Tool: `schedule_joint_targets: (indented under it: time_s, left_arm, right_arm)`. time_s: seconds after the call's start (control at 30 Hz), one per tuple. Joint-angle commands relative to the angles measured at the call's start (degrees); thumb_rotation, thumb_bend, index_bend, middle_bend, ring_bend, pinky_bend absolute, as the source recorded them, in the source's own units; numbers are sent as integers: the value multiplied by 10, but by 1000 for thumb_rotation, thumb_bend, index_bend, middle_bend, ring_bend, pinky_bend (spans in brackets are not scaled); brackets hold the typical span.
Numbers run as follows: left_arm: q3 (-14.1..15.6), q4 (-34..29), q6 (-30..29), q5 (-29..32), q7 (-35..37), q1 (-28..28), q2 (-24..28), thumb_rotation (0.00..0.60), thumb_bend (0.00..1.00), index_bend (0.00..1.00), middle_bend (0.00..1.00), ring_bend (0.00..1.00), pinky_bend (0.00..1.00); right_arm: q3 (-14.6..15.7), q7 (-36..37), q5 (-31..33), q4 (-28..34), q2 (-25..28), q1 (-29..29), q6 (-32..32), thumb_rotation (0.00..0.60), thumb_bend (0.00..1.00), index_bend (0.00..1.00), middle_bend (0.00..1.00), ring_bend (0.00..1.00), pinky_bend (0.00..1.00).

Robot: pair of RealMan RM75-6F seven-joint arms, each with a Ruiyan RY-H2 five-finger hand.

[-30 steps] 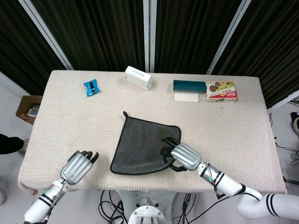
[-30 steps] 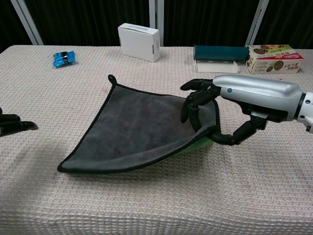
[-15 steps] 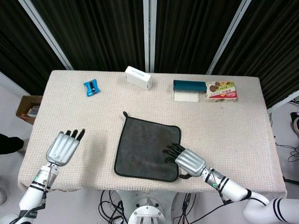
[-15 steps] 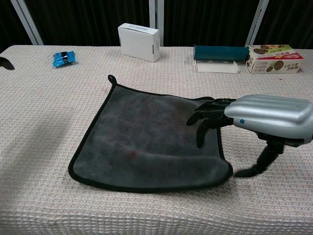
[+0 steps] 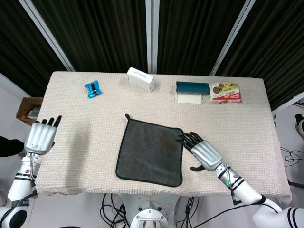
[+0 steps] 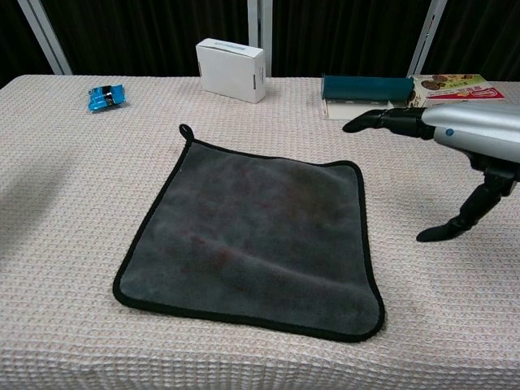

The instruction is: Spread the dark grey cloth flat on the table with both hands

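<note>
You see dark ribbed wall panels point(image 5: 104, 33) with pale struts point(image 5: 152, 35), grey floor point(image 5: 9, 102), tangled cables point(image 5: 111, 206).

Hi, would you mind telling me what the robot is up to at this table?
It is spreading a dark grey cloth on the table. The cloth lies flat and unfolded now, with neither hand on it. The right hand hovers open just beside its right edge, and the left hand is open at the table's left edge. The job looks essentially done.

No lettering on any box point(image 5: 225, 92) or packet is legible.
</note>
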State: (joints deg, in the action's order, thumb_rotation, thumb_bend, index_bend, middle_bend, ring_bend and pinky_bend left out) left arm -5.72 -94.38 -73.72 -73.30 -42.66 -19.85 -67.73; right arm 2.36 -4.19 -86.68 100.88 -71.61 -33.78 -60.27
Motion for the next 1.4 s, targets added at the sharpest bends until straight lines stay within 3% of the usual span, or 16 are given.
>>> schedule_joint_targets:
  time_s: [0.03, 0.2, 0.6, 0.77, 1.03, 1.23, 1.4]
  left_arm:
    - [1, 40, -17, -16, 45, 7, -22, 600, 55, 176, 323, 427, 599]
    - [-1, 90, -47, -40, 113, 16, -56, 600, 55, 194, 322, 406, 548]
    - [11, 91, -75, -66, 128, 31, -71, 600, 55, 196, 317, 406, 546]
    - [17, 89, -79, -71, 126, 38, -73, 600, 55, 196, 315, 406, 546]
    - [21, 84, -81, -80, 121, 41, -74, 600, 56, 196, 310, 405, 547]
    - [23, 81, -77, -83, 114, 41, -75, 600, 56, 196, 302, 398, 547]
    - [23, 80, -79, -85, 115, 43, -75, 600, 56, 196, 297, 394, 547]
  right_arm:
    - [-25, 4, 50, -24, 10, 13, -5, 600, 121, 20, 54, 0, 0]
    - [-48, 9, 107, -77, -12, 8, 21, 600, 229, 161, 99, 0, 0]
    - [-95, -77, 200, -228, -162, -63, 116, 600, 245, 359, 100, 0, 0]
    - [-116, -49, 223, -218, -174, -77, 144, 600, 356, 376, 99, 0, 0]
    - [-103, -22, 196, -224, -174, -80, 158, 600, 441, 389, 100, 0, 0]
    - [-90, -61, 198, -262, -197, -91, 165, 600, 486, 394, 100, 0, 0]
    - [-95, -110, 236, -297, -215, -97, 161, 600, 504, 394, 100, 0, 0]
